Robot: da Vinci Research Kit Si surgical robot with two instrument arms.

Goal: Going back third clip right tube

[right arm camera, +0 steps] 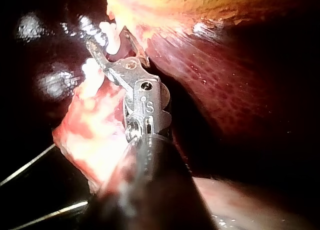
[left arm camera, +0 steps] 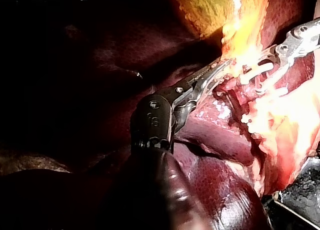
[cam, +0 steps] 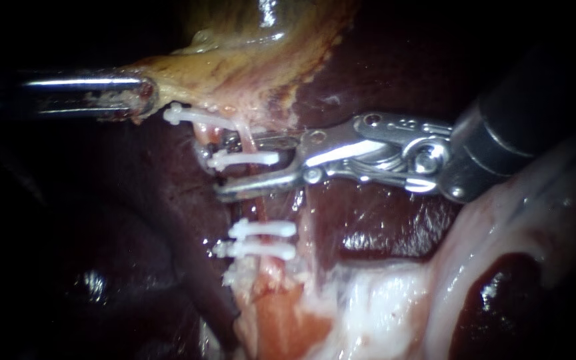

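My right instrument (cam: 223,167) comes in from the right with its jaws open, one on each side of a pale pink tube (cam: 259,208). A white clip (cam: 245,159) sits on the tube in the gap between them. Another clip (cam: 191,117) lies just above, and two more clips (cam: 261,230) cross the tube lower down. My left instrument (cam: 143,99) reaches in from the left, its jaws shut on the edge of the yellowish gallbladder (cam: 248,60). In the right wrist view the open jaws (right arm camera: 111,47) stand at a white clip (right arm camera: 107,32).
Dark red liver (cam: 381,220) lies behind and to both sides of the tube. Pale fatty tissue (cam: 368,307) fills the lower right. In the left wrist view my left instrument (left arm camera: 212,73) holds the gallbladder (left arm camera: 215,14), with the right instrument (left arm camera: 295,39) beyond.
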